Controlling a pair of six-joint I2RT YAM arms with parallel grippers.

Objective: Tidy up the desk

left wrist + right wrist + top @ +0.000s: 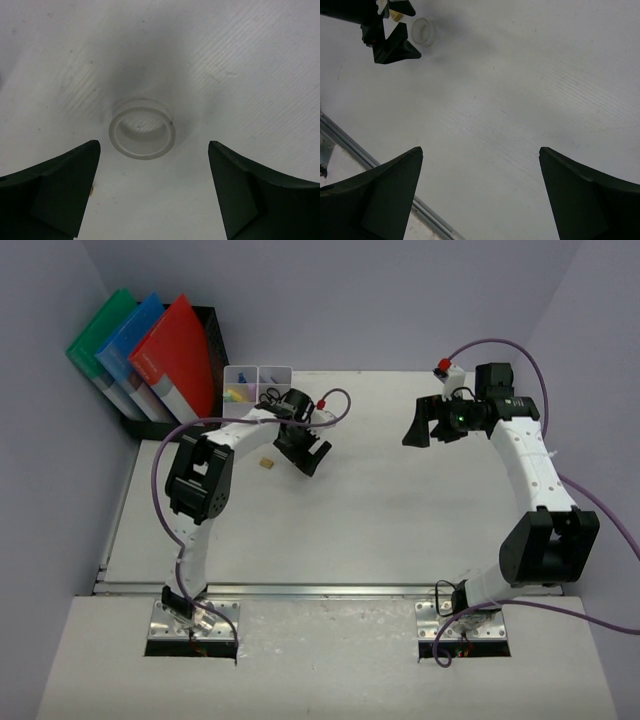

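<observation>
The desk is a wide white top with a silver rail along its near edge. A white ring lies flat on it, just beyond my left gripper, whose jaws stand wide apart and hold nothing. From above, the left gripper hovers at the back left of the desk and hides the ring. My right gripper is open over bare desk, at the back right. The right wrist view also catches the ring beside the left gripper.
A small tan piece lies left of the left gripper. A white compartment tray sits at the back. A black file rack holds green, blue and red folders. The rail shows in the right wrist view.
</observation>
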